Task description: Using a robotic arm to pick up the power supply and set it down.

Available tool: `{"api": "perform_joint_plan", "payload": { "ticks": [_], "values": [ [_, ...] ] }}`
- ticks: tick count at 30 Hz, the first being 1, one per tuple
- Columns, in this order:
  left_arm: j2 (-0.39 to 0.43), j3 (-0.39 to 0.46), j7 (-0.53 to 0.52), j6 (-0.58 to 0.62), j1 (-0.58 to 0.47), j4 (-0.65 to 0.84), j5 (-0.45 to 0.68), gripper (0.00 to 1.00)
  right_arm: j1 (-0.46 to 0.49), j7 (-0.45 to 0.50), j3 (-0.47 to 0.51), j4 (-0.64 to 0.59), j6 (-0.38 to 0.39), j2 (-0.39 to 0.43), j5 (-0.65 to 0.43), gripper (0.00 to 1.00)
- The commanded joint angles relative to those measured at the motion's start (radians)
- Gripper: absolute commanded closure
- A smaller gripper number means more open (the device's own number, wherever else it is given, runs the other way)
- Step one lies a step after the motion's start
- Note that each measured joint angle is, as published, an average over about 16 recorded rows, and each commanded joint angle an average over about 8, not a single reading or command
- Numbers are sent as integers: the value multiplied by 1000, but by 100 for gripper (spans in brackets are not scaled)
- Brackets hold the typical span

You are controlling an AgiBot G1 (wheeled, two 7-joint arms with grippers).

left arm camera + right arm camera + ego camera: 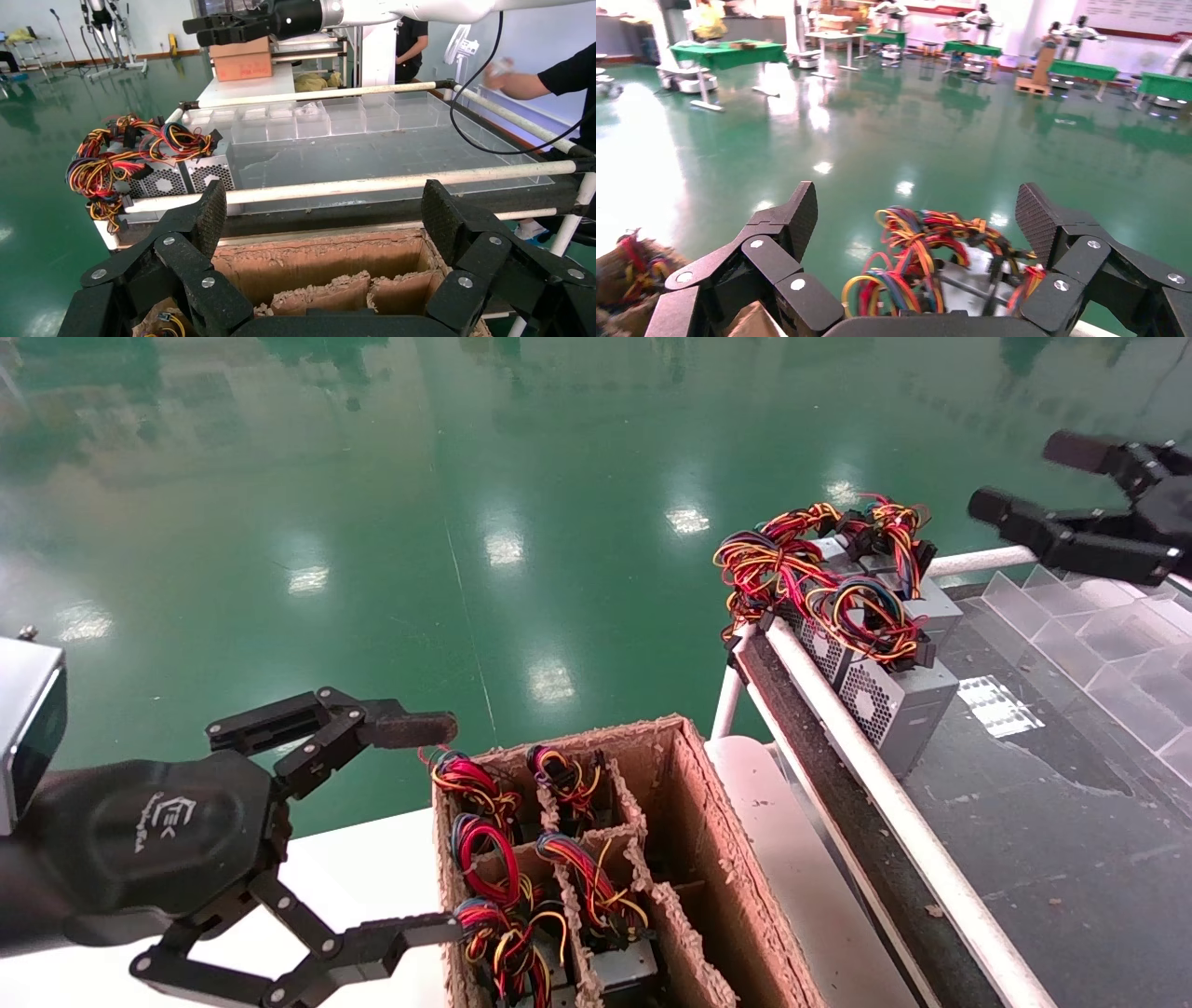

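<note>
Three grey power supplies (899,705) with red, yellow and blue wire bundles stand in a row at the near corner of the dark table; they also show in the left wrist view (176,179). My right gripper (1024,477) hangs open above and to the right of them, holding nothing; its wrist view looks out across the floor, with one power supply (975,281) low in view between and beyond its spread fingers (796,217). My left gripper (438,829) is open at the left side of the brown cardboard divided box (708,822), whose left cells hold several more wired units (484,859). Nothing sits between its fingers (207,210).
A white rail (866,747) edges the dark table (1052,822). Clear plastic dividers (1099,635) line the table's right side. The box stands on a white surface (354,868). A person's arm (555,77) reaches over the table's far side. Green floor lies beyond.
</note>
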Motion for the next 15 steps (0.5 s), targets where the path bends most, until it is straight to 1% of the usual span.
{"api": "perform_joint_plan", "payload": {
  "ticks": [1, 12, 15],
  "values": [
    [0, 0, 0, 0, 0, 0, 0, 0, -24, 15, 3, 44, 0, 4, 11, 0],
    [0, 0, 0, 0, 0, 0, 0, 0, -157, 97, 21, 287, -3, 29, 73, 0],
    [0, 0, 0, 0, 0, 0, 0, 0, -175, 108, 23, 320, -4, 32, 81, 0]
  ]
}}
